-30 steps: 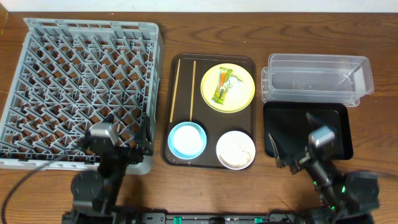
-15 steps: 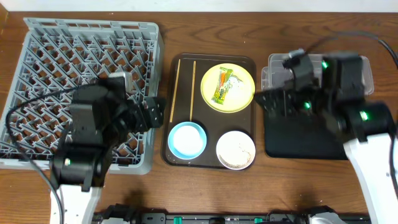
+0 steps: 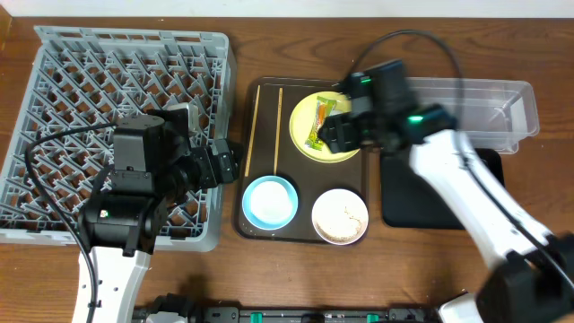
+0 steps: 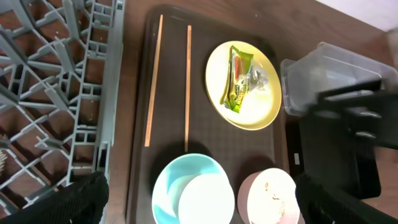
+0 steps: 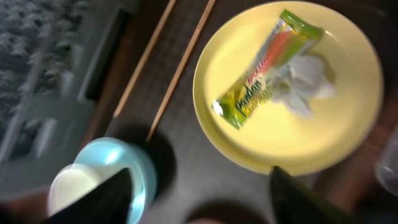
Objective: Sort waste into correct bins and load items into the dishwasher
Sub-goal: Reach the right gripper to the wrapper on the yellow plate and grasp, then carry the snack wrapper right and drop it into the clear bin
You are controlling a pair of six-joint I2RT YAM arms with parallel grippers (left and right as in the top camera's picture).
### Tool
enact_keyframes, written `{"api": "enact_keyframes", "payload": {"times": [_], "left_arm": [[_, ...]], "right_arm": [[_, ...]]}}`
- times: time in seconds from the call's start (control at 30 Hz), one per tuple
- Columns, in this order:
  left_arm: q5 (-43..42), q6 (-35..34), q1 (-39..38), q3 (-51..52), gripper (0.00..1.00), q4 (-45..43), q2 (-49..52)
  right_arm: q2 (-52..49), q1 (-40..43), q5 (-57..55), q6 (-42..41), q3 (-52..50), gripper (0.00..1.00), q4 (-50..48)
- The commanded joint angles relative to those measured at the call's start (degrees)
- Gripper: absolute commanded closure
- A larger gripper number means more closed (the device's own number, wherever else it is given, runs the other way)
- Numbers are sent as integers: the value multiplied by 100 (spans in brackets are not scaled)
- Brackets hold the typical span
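Observation:
The grey dish rack (image 3: 108, 99) fills the left. The yellow plate (image 3: 345, 112) carries the green-and-yellow wrapper (image 3: 317, 130) and a white scrap (image 5: 305, 78). Two chopsticks (image 3: 254, 130) lie left of it. The light blue bowl (image 3: 269, 202) holds the white cup (image 4: 205, 202). The white bowl (image 3: 340, 215) holds rice grains. My right gripper (image 3: 336, 133) hovers open over the plate's near edge, empty (image 5: 202, 205). My left gripper (image 3: 226, 163) is open and empty at the rack's right edge, left of the blue bowl (image 4: 199, 205).
All dishes sit on a dark brown serving tray (image 3: 300, 175). The clear tub (image 3: 484, 112) stands at the back right, the black tray (image 3: 444, 193) in front of it. My right arm reaches across both.
My right arm has swung left from over the bins to above the yellow plate. My left arm rose beside the rack a second ago and has since barely shifted.

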State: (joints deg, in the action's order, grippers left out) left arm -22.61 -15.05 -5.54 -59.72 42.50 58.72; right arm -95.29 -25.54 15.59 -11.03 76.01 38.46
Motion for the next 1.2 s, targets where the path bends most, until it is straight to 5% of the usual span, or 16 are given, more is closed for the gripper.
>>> {"api": "enact_keyframes", "payload": {"times": [0.0, 0.4, 0.5, 0.57, 0.87, 1.17], "left_arm": [[-92, -9, -28, -76, 4, 74, 2], [-94, -11, -28, -76, 4, 76, 2], [-92, -9, -28, -76, 3, 76, 2], [-92, -9, -28, -76, 4, 76, 2], [-92, -9, -28, -76, 3, 76, 2], [-92, -11, -28, -76, 4, 76, 2]], "right_arm": [[-498, -393, -986, -28, 118, 34, -334], [-2146, -748, -2262, -938, 118, 54, -1556], [-2382, -754, -2264, -977, 118, 72, -1567], [-2409, -754, -2236, -977, 118, 99, -1547], [-1043, -450, -2035, -992, 125, 99, -1220], [623, 811, -2072, -1360, 125, 99, -66]]}}
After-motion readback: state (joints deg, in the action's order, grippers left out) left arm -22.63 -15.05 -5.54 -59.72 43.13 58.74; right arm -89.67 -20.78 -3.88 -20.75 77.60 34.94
